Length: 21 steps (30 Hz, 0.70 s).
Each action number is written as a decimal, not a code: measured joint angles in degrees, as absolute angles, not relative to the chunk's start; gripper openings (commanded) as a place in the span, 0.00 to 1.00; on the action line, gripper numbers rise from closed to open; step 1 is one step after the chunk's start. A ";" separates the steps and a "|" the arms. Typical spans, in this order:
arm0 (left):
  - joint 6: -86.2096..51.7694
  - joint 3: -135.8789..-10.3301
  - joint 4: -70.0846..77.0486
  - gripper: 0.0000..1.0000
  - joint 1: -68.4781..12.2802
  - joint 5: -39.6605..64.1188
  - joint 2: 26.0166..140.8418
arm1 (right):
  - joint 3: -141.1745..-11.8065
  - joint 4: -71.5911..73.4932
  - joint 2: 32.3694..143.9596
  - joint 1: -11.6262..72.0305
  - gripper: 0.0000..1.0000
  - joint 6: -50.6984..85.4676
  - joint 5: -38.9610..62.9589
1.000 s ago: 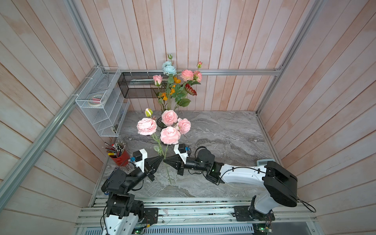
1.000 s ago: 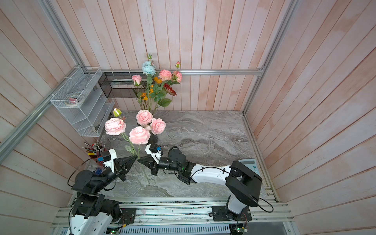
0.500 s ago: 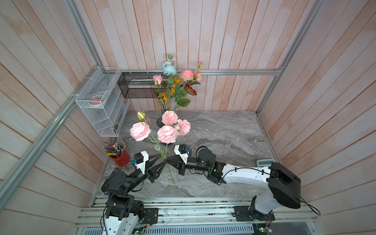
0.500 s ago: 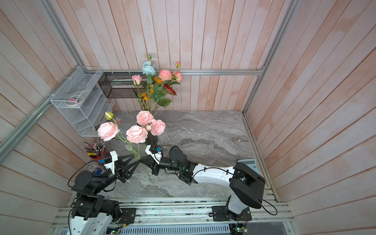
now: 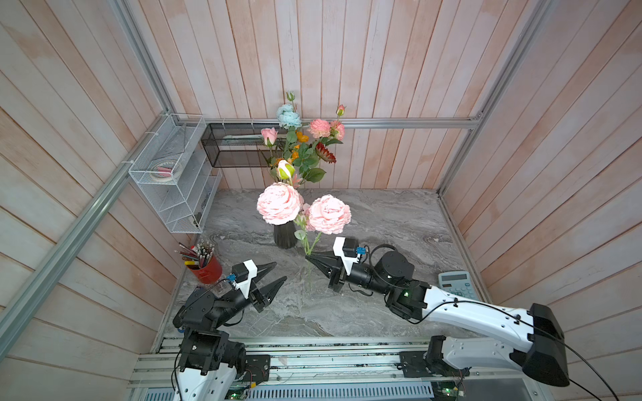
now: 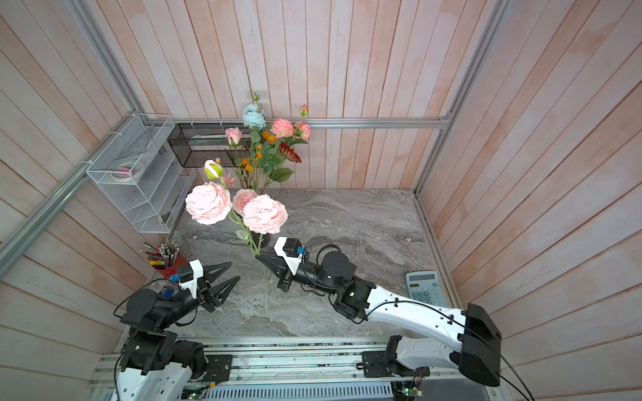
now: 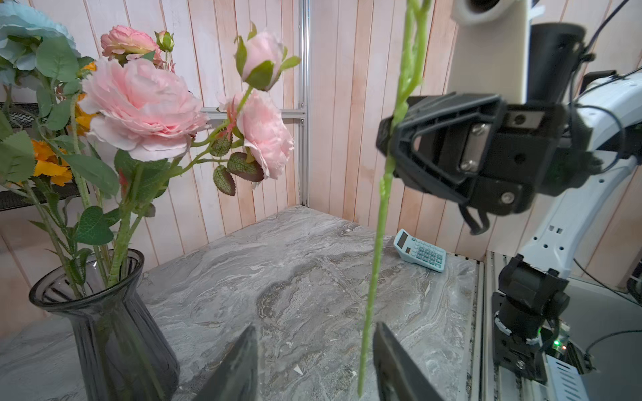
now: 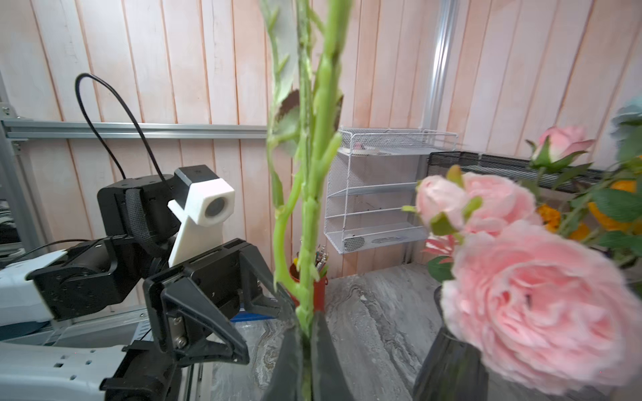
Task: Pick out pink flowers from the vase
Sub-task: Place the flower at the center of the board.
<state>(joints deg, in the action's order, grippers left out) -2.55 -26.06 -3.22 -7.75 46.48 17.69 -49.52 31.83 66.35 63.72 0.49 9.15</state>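
My right gripper (image 5: 308, 259) is shut on the thin green stalk of a pink flower stem (image 5: 305, 243), held upright in front of the vase (image 5: 285, 236). Its two big light pink heads (image 5: 279, 208) and a bud (image 5: 285, 170) stand above the vase. My left gripper (image 5: 280, 272) is open, to the left of and below the right one. In the left wrist view the stalk's lower end (image 7: 364, 347) hangs free between my left fingers (image 7: 385, 350). More pink flowers (image 7: 139, 104) (image 5: 319, 127) stand in the dark ribbed vase (image 7: 114, 330).
A light blue bloom (image 5: 288, 116) and orange and dark red flowers (image 5: 324, 152) share the vase. A red pencil cup (image 5: 205, 269) stands at the front left, a calculator (image 5: 457, 284) at the right. A white wire shelf (image 5: 173, 173) and a black mesh tray (image 5: 236, 149) hang on the walls.
My left gripper has opened, let go of the stalk and stayed almost still. The right gripper keeps the stalk, and the pink heads have swung to the right.
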 measured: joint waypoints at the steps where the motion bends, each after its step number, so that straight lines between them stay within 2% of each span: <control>1: -2.11 -26.50 -3.22 0.52 -7.75 46.50 18.68 | -49.47 30.61 65.14 63.57 0.00 0.32 8.19; 7: 0.25 -28.95 -3.07 0.50 -7.75 46.41 24.03 | -47.31 22.96 57.43 58.06 0.00 1.15 4.01; 15: 2.61 -30.89 -2.57 0.48 -7.75 43.46 27.27 | -43.40 13.50 46.41 43.99 0.00 5.23 2.94; 21: 3.62 -32.64 -3.01 0.47 -7.75 40.16 31.09 | -42.57 8.43 44.42 33.61 0.00 8.03 6.13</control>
<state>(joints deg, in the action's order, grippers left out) 3.62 -32.64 -3.01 -7.75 40.16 31.09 -42.57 8.43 44.42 33.61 8.03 6.13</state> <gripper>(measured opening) 0.475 0.057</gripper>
